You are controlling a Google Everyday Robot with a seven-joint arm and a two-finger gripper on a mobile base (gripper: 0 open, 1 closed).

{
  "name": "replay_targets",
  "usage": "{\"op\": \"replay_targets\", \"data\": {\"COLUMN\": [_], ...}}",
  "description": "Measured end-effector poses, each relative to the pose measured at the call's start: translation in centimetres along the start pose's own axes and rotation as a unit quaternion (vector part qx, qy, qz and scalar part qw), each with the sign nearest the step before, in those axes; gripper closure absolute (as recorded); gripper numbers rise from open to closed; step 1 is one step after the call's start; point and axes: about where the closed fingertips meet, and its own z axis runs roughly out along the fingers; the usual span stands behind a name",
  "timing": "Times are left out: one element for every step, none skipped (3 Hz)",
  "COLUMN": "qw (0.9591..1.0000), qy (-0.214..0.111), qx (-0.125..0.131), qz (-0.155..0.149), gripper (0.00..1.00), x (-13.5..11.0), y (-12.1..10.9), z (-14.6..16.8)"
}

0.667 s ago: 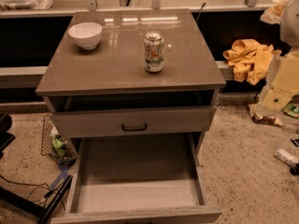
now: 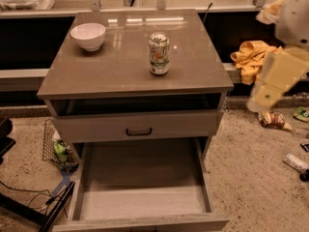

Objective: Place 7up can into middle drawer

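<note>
Swinging leftward since the earlier frame, the robot's arm leans in from the right, while the 7up can has stayed put — upright near the middle of the brown surface. A white bowl sits at its back-left corner. Below, the middle drawer is pulled out. The claw hangs at the arm's low end, out past the surface's right edge, well apart from the can — open or closed, I cannot tell.

The white-and-green 7up can stands upright on the cabinet top, right of centre. The grey middle drawer is pulled out below, its pale floor bare. The gripper hangs at the right, well apart.
</note>
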Motion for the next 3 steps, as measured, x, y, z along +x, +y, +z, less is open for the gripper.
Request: {"op": "replay_targets", "data": {"qw": [0.9908, 0.9620, 0.9201], "qy": [-0.135, -0.272, -0.390], "qx": [-0.011, -0.022, -0.027], "qz": [0.006, 0.014, 0.028], "gripper": [0.00, 0.00, 0.00], "x": [-5.2, -11.0, -15.5], "y": [-4.4, -9.1, -15.2], "z": [5.3, 9.5, 14.5]}}
